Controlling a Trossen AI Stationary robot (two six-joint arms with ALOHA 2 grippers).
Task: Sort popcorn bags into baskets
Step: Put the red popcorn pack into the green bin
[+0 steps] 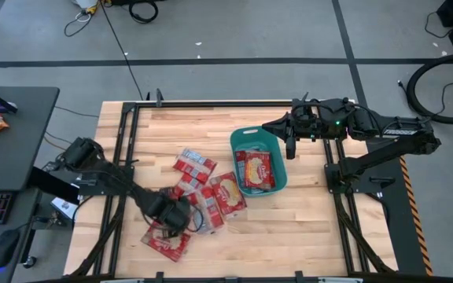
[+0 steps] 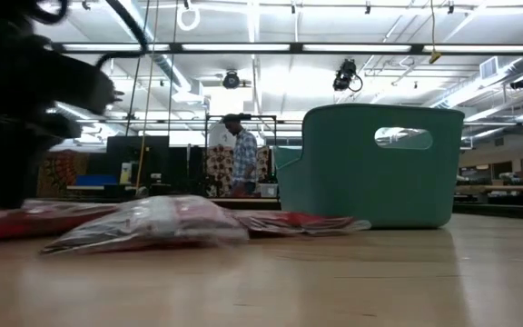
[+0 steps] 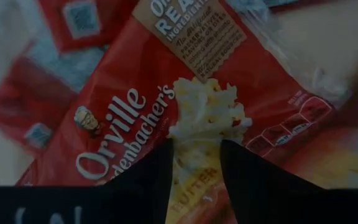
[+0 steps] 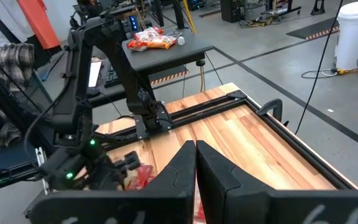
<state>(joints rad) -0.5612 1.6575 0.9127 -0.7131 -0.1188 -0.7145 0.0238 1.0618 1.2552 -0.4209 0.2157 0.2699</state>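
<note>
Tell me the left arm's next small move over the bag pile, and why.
Probably lower the left gripper and close: its jaws stand part-open right over a popcorn bag, not yet pinching it. The basket already holds some; the right gripper waits shut above it.

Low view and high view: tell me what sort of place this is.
Probably a robotics lab or workshop: a wooden table framed by dark rails, cables across a taped concrete floor, and open ceiling strip lights above distant benches.

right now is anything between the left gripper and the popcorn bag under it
Nothing visible. In the left wrist view the left gripper has its fingers apart right over a flat red popcorn bag, no object between. Other red packets lie beside it; the teal plastic basket sits further off.
</note>
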